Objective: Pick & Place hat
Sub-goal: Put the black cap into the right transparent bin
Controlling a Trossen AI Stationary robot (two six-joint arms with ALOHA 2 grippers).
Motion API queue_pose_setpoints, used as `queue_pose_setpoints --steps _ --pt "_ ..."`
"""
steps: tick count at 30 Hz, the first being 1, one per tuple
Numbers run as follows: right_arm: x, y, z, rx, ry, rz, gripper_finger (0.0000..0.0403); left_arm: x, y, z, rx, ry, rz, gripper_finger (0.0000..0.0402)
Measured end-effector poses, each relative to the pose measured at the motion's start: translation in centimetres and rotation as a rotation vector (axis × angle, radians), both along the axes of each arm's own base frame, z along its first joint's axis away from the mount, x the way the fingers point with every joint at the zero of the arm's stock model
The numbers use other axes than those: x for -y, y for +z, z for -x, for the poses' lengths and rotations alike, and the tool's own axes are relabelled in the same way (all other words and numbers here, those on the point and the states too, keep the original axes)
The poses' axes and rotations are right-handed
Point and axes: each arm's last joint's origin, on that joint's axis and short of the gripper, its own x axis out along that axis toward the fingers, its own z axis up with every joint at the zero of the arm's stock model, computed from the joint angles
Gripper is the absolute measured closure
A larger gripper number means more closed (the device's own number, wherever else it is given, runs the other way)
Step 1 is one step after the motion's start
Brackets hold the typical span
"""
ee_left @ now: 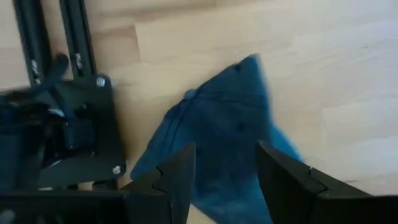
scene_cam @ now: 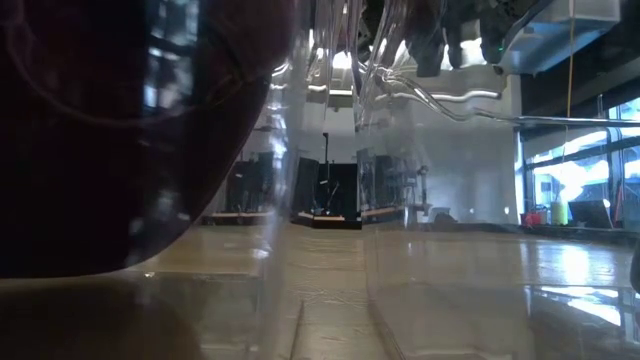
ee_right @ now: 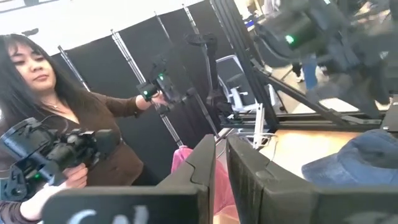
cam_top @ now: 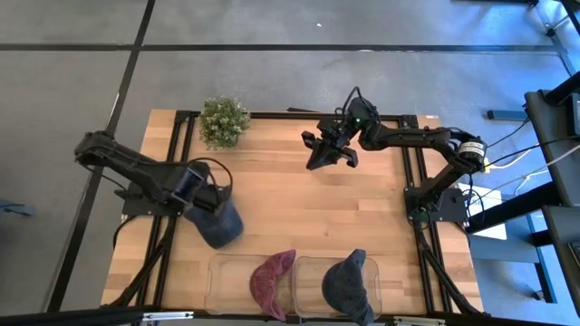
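Observation:
A blue hat lies on the wooden table near its left side. My left gripper hovers right over it, open. In the left wrist view the two dark fingers of my left gripper stand on either side of the hat's crown, and I see no touch. My right gripper hangs above the far middle of the table; in its wrist view my right gripper shows only a narrow slit between its fingers, with nothing in them.
Two clear bins sit at the near edge: the left bin holds a maroon hat, the right bin a dark grey-blue hat. A small plant stands at the far left corner. A person with hand-held controllers is on the near side of the table.

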Motion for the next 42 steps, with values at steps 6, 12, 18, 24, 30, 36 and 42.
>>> queue_pose_setpoints --steps 6,12,18,24,30,36,42 --pt "0.1 -0.1 -0.1 0.027 -0.039 0.018 0.0361 -1.8 -4.8 1.5 0.019 -0.006 0.026 0.0241" --pt "0.3 -0.5 -0.3 0.013 -0.124 0.020 0.0361 -3.1 -8.6 2.3 -0.029 -0.012 0.075 0.0242" --pt "0.4 -0.9 -0.4 -0.012 -0.154 0.019 0.0361 -4.0 -10.6 2.1 0.005 -0.027 0.096 0.0244" --pt "0.4 -1.0 -0.5 -0.023 -0.162 0.014 0.0361 -4.6 -12.2 2.2 0.035 -0.021 0.117 0.0243" --pt "0.4 -1.0 -0.5 -0.027 -0.162 0.011 0.0361 -4.6 -13.9 3.0 0.016 -0.034 0.122 0.0240" --pt "0.4 -1.2 -0.5 -0.044 -0.162 0.005 0.0361 -4.7 -14.3 3.1 0.017 -0.028 0.118 0.0242" --pt "0.4 -1.2 -0.5 -0.052 -0.161 0.001 0.0361 -4.7 -14.4 2.9 0.036 -0.054 0.112 0.0244"
